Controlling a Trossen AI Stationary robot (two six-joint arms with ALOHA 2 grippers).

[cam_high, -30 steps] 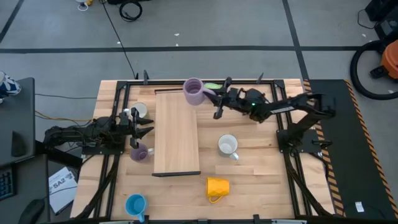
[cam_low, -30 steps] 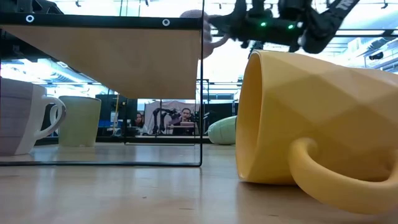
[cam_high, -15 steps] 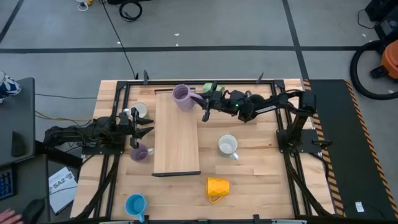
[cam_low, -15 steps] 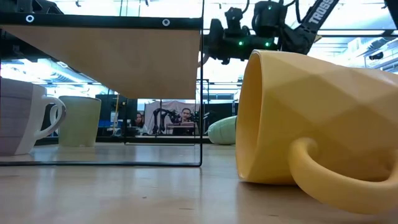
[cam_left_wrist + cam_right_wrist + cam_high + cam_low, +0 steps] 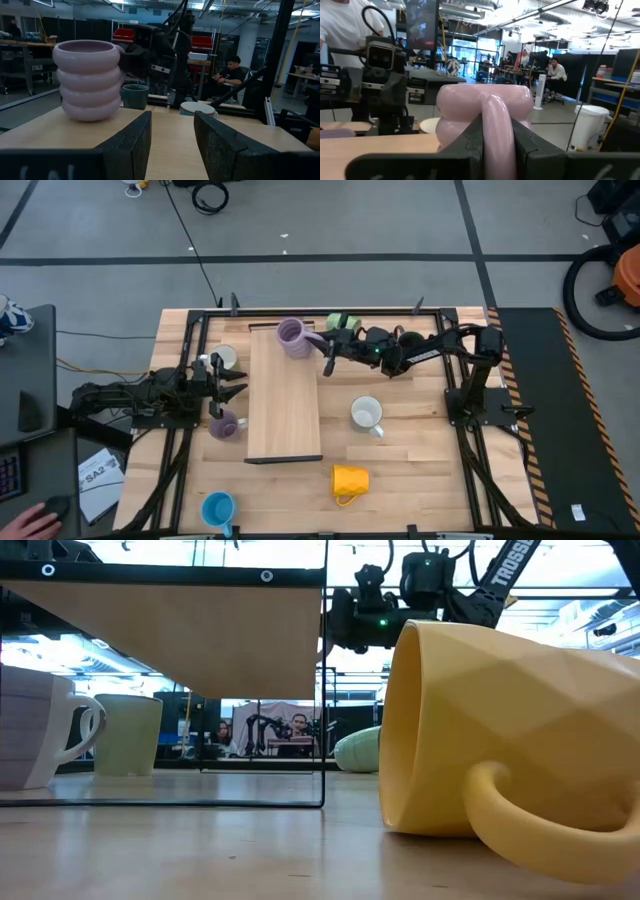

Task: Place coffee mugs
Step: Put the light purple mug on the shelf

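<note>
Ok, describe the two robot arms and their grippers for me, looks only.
Both arms are dark, near black, built of jointed segments. The right arm has small green lights near its wrist and white TROSSEN lettering on one link, seen in the low view. The right gripper has two dark, matte fingers. The left gripper has two broad black fingers with a rough, pebbled surface. The left arm shows a whitish part near its wrist.

**Words You Can Read**

In the low view, white letters run along the dark robot arm (image 5: 505, 570) near the top of the picture. They read "TROSS", and the rest of the word is cut off by the edge.

In the high view, a sheet of paper (image 5: 97, 480) lies on the floor just beside the desk (image 5: 400, 470). It has dark print that looks like "SA2". The smaller print on it is too tiny to read.
</note>
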